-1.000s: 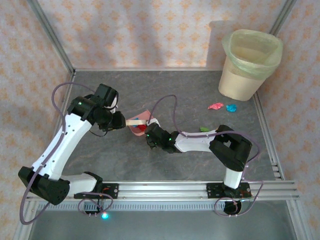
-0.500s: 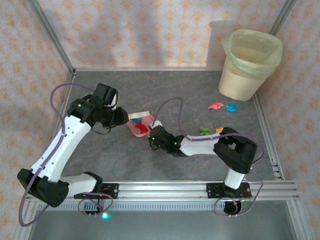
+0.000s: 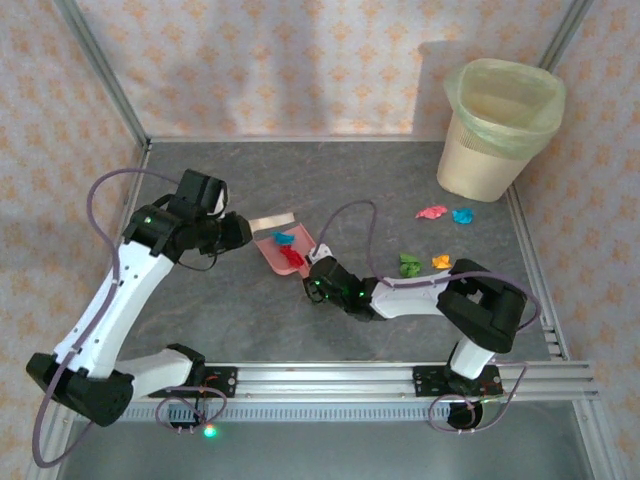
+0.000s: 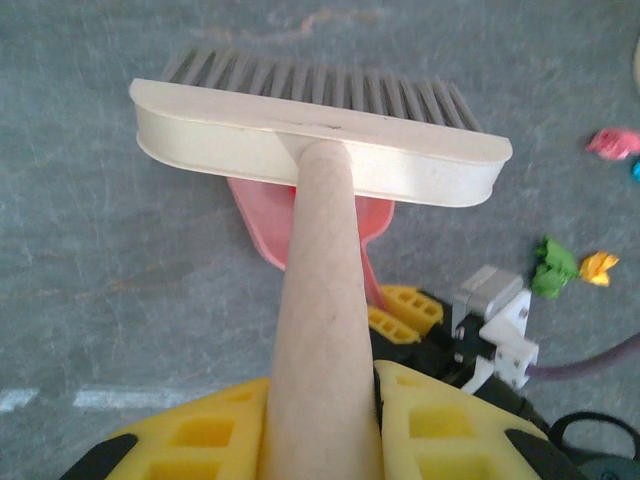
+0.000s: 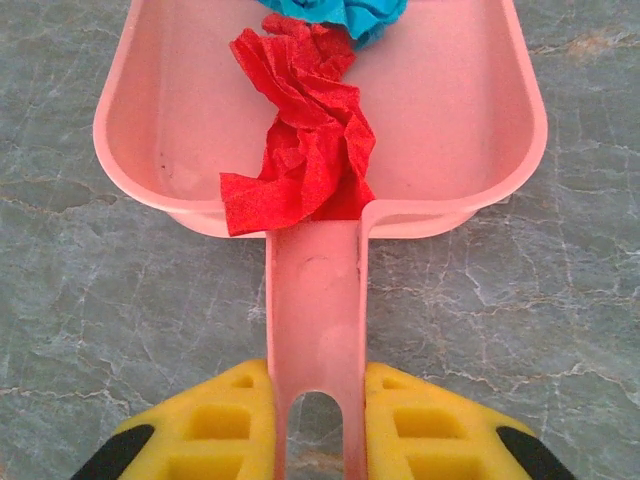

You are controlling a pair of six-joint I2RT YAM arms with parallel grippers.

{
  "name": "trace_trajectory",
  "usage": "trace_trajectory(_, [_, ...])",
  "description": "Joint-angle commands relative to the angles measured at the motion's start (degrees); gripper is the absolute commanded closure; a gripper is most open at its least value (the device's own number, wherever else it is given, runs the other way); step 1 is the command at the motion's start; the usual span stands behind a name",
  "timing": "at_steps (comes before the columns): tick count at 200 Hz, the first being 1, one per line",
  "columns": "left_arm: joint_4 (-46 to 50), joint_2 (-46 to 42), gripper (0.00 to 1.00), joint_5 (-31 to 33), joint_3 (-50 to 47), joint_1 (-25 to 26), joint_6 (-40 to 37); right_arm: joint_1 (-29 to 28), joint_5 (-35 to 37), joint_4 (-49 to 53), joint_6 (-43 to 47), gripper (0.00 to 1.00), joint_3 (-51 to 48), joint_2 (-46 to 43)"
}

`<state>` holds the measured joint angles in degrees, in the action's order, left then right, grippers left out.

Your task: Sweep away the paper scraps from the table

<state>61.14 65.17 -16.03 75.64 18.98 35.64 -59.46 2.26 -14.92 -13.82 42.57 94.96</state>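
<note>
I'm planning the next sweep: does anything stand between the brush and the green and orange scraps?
Yes: the pink dustpan and the right gripper holding it lie between the brush and the green scrap and orange scrap.

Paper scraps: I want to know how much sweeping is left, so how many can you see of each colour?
Red scrap: 1, in the dustpan
Blue scraps: 2, one in the dustpan, one on the table
Pink scrap: 1, on the table
Green scrap: 1, on the table
Orange scrap: 1, on the table
Total: 6
</note>
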Motion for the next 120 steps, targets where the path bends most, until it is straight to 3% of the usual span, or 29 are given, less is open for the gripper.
trace_trajectory(1, [-6.4, -4.0, 1.0, 5.1, -2.8, -0.5, 2.3, -0.2, 3.6, -2.9, 0.9, 1.0, -1.8, -2.9])
trace_trajectory(66, [-30.9, -14.5, 1.0, 11.6, -23.7, -0.5, 9.6, -0.5, 9.2, -4.4, 1.8, 1.0, -5.1, -8.7])
trace_trajectory(120, [-45.1, -20.2, 1.0, 17.7, -37.0, -0.4, 8.9, -0.8, 16.3, 2.2, 1.9, 1.0, -3.6, -12.3])
